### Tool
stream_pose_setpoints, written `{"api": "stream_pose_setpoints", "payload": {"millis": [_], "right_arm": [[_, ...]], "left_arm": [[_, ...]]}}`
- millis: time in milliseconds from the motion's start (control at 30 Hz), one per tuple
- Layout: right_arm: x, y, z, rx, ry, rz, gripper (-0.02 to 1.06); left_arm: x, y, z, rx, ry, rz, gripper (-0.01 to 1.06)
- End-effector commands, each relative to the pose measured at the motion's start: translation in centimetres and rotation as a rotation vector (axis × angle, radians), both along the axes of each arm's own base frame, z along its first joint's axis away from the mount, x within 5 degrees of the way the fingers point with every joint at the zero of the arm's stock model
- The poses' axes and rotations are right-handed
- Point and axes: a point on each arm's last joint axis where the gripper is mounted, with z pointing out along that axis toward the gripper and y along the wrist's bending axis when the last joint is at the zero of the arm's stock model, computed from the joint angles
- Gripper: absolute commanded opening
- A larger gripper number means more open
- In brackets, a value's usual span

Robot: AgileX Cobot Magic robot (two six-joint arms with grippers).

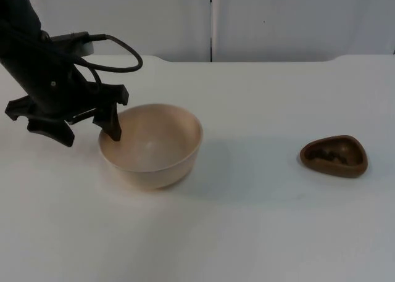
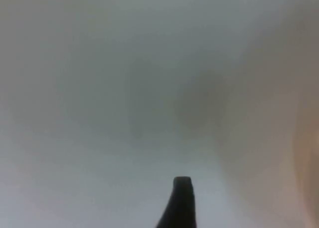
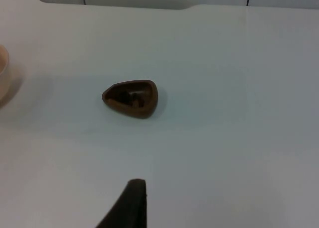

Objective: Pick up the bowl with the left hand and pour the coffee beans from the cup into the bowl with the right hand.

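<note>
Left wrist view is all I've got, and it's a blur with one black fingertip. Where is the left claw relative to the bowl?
Observer: The left claw is open and straddles the bowl at its left rim, with one finger inside and one outside.
Operator: Is anything in the bowl?
Observer: No, from the top view its inside looks bare, and it sits on the table.
Operator: And the cup?
Observer: The brown cup stands upright well to the right of the bowl, with dark contents inside. The right claw waits back from it, untouching.
</note>
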Motion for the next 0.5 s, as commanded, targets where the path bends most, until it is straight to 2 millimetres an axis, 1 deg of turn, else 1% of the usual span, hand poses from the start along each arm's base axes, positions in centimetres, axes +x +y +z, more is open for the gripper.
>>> {"api": "stream_pose_setpoints", "payload": {"millis": [0,133,267,433,467], "right_arm": [[-0.04,-0.02,0.01,-0.001,-0.007,-0.009,1.05],[-0.04,-0.02,0.01,-0.001,-0.007,-0.009,1.05],[-0.04,-0.02,0.01,-0.001,-0.007,-0.009,1.05],[-0.04,-0.02,0.01,-0.001,-0.007,-0.009,1.05],[-0.04,-0.02,0.01,-0.001,-0.007,-0.009,1.05]], "left_arm": [[0.19,-0.15,0.27,0.002,-0.018,0.0,0.69],[0.21,-0.15,0.27,0.002,-0.02,0.0,0.69],[0.2,-0.18,0.27,-0.003,-0.018,0.004,0.66],[0.18,-0.19,0.27,-0.004,-0.016,0.005,0.52],[0.18,-0.19,0.27,-0.004,-0.016,0.005,0.52]]}}
